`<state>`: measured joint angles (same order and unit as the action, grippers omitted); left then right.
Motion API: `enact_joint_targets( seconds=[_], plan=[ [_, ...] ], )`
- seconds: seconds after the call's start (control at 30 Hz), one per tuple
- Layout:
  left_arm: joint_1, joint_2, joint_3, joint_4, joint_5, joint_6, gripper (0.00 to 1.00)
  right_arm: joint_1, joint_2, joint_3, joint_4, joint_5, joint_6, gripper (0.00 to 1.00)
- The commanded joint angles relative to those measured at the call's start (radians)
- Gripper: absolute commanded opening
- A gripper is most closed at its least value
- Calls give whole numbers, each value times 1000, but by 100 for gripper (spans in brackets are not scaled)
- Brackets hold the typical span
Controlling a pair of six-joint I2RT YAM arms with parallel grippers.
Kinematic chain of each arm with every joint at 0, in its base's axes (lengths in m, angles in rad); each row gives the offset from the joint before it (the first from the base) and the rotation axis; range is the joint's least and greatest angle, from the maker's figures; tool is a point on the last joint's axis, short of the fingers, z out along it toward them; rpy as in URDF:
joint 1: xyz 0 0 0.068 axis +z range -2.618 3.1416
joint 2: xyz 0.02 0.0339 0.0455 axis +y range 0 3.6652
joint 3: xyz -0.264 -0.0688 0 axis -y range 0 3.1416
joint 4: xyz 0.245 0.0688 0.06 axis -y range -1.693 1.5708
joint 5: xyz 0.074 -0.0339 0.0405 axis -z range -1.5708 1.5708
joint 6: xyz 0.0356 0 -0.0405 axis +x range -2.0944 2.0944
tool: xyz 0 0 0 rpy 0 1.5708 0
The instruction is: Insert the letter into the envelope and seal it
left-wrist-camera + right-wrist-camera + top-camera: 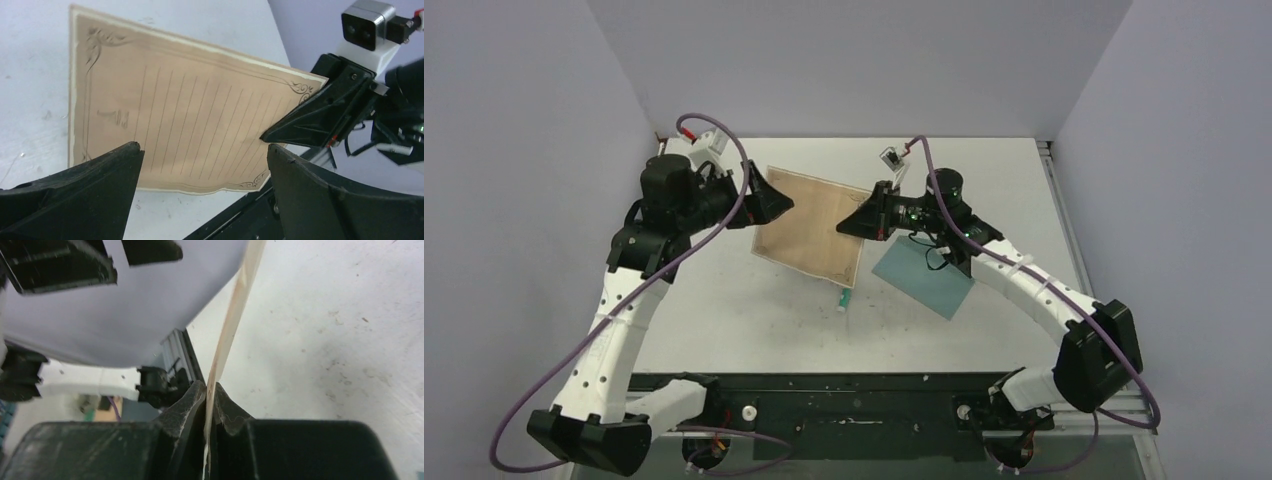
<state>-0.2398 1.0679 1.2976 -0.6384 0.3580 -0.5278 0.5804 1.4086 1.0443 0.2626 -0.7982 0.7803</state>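
Tan letter (809, 225) pinched at 3 o'clock edge by right tool (856, 227) | left tool (777, 204) wide, empty | we fear one-edge grip lets it sag, slip.

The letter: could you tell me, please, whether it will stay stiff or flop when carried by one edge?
Probably fairly stiff: pinched at one edge by the right gripper, the letter looks nearly flat, with only a slight wave along its bottom edge. Edge-on it looks very thin, so it is likely light and could buckle if pushed.
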Motion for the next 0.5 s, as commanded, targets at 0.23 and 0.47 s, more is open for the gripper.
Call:
enact_joint_targets(
  seconds=[0.23, 0.47],
  plan=[
    [1, 169, 207, 98, 481, 406, 97, -60, -26, 269, -795, -237, -766, 5],
    [-30, 176, 155, -49, 536, 598, 97, -73, -4, 330, -856, -304, -848, 5]
  ],
)
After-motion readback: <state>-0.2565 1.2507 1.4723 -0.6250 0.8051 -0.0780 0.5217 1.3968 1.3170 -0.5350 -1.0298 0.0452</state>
